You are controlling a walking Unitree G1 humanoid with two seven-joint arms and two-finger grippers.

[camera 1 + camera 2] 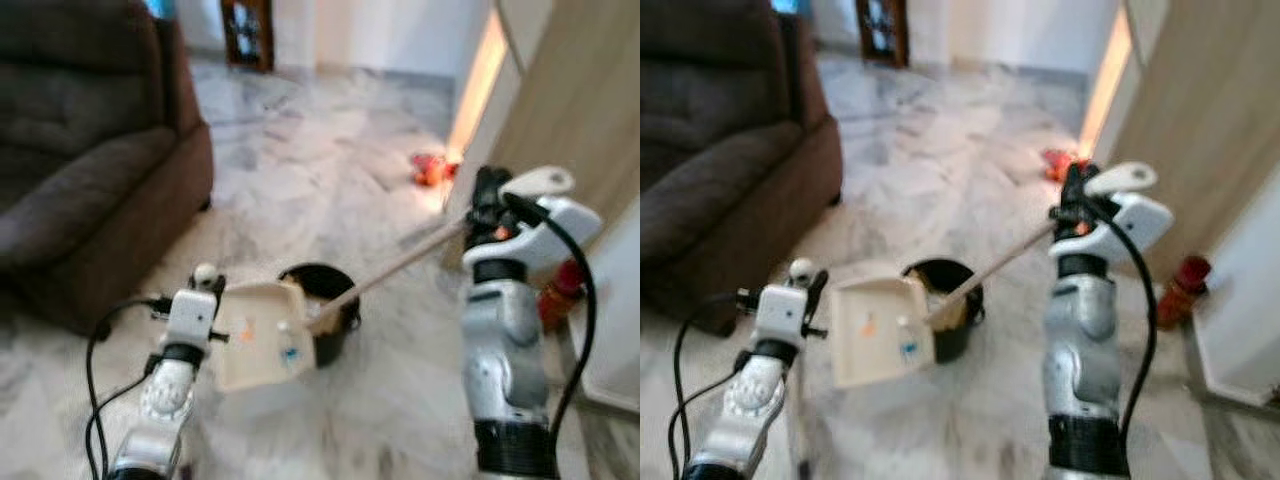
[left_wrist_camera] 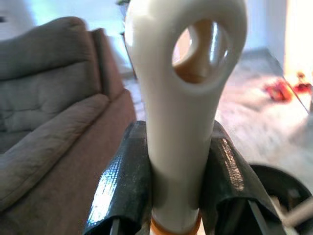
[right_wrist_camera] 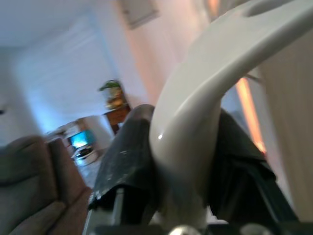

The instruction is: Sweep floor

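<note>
The left gripper (image 2: 173, 196) has its fingers (image 2: 124, 186) clamped on the cream handle of the broom; the dustpan is tilted against the black bin (image 1: 325, 300) on the marble floor (image 1: 330, 170). The right gripper (image 3: 178, 196) is clamped on the dustpan handle (image 1: 395, 265), which slants down from the right so its lower end is at the bin's rim. A brown sofa (image 1: 90, 150) stands to the bin's left.

Pale grey-veined marble floor (image 1: 330, 130) throughout. Dark brown upholstered sofa (image 1: 90, 150) at left. Beige wooden door panel (image 1: 590, 110) at right; warm light beside it.
</note>
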